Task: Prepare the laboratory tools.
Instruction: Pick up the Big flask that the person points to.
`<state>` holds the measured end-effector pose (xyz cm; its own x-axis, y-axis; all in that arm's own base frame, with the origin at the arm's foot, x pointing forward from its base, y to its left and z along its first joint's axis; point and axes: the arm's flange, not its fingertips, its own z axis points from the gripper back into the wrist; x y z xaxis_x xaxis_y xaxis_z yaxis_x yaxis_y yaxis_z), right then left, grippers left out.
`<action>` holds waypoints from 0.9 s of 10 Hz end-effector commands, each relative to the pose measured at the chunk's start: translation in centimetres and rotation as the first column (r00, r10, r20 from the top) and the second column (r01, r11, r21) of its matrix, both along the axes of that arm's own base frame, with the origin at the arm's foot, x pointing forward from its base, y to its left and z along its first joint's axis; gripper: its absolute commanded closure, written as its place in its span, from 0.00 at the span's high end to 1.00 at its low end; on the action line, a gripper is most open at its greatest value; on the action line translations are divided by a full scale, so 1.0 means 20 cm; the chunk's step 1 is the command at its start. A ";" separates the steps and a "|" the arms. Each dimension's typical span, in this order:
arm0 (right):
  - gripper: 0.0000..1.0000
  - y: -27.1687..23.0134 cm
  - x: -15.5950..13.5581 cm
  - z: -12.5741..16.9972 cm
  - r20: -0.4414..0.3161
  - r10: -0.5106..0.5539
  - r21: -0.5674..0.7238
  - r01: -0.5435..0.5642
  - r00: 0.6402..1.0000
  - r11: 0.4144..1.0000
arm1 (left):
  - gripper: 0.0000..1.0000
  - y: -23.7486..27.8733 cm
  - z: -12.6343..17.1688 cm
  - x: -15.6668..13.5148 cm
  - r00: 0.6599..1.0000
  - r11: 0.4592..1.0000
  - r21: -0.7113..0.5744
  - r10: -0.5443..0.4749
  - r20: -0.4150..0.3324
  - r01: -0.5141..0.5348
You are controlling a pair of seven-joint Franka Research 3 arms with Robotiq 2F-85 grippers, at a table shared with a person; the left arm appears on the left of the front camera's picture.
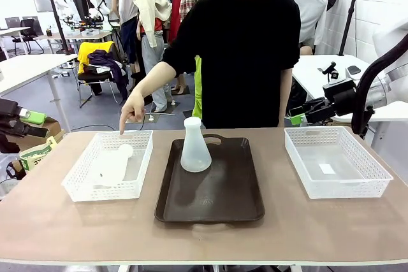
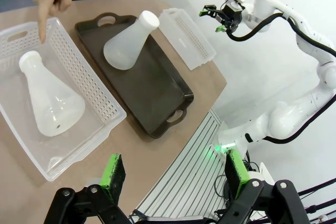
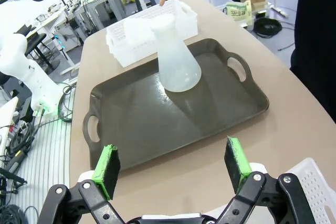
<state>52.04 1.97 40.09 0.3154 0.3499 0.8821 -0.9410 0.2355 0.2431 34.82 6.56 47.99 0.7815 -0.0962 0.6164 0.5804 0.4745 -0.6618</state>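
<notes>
One translucent whitish flask (image 1: pixel 194 148) stands upright at the far end of the dark brown tray (image 1: pixel 210 202); it also appears as flask (image 2: pixel 128 43) and flask (image 3: pixel 176 61). A second flask (image 1: pixel 111 165) lies on its side in the left white basket (image 1: pixel 76 190), seen closer as flask (image 2: pixel 50 100). A person's hand (image 1: pixel 132 116) points a finger down at that basket's far rim. My left gripper (image 1: pixel 37 123) hovers off the table's left edge, open and empty (image 2: pixel 175 174). Beyond the far right corner, my right gripper (image 1: pixel 296 116) is open and empty too (image 3: pixel 172 166).
A second white lattice basket (image 1: pixel 335 186) sits at the right with nothing tall in it. The person stands at the far side, behind the tray. A cardboard box (image 1: pixel 38 148) sits on the floor beside the left corner.
</notes>
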 end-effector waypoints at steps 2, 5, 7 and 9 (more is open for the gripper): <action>1.00 0.00 0.00 0.00 -0.015 -0.004 -0.011 0.004 1.000 1.000 | 1.00 0.01 0.01 0.00 1.000 1.000 0.007 0.002 -0.016 -0.002; 1.00 0.00 0.00 0.00 -0.015 -0.004 -0.011 0.004 1.000 1.000 | 1.00 0.02 0.00 0.00 1.000 1.000 0.003 0.003 -0.021 -0.003; 1.00 0.00 0.00 0.00 -0.015 -0.004 -0.011 0.004 1.000 1.000 | 1.00 0.00 0.00 0.03 0.999 0.999 0.034 0.017 -0.030 -0.016; 1.00 0.00 0.00 0.00 -0.015 -0.004 -0.011 0.004 1.000 1.000 | 1.00 -0.08 0.06 0.14 0.997 0.982 0.173 0.081 -0.001 -0.080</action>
<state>52.04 1.97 40.09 0.3154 0.3500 0.8821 -0.9410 0.2354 0.2431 36.15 6.03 48.21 0.7815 -0.1094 0.6142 0.5632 0.5472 -0.6192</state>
